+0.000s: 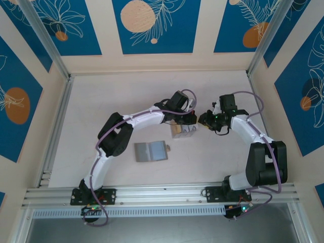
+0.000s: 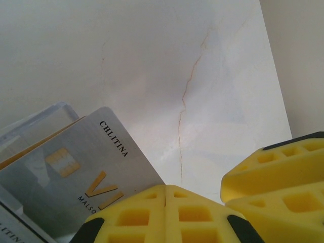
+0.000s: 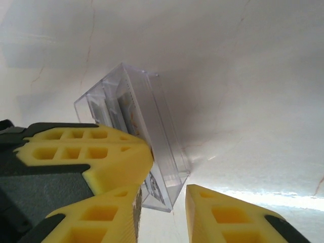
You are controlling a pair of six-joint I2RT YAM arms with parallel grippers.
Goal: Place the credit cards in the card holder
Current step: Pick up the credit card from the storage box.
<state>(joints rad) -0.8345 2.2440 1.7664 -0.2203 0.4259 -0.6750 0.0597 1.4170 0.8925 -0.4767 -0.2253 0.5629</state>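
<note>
The grey card holder lies spread flat on the table in front of the arms. Behind it and to its right stands a clear plastic box with the credit cards upright inside. A silver card faces the left wrist camera, with an orange-tan edge behind it. My left gripper is shut at the box's top, holding the silver card by its edge. My right gripper is open, its yellow fingers apart around the near corner of the box. Both grippers meet over the box.
A small tan scrap lies at the card holder's right edge. Pale walls and metal rails close the table in on three sides. Open tabletop lies to the left and behind the box.
</note>
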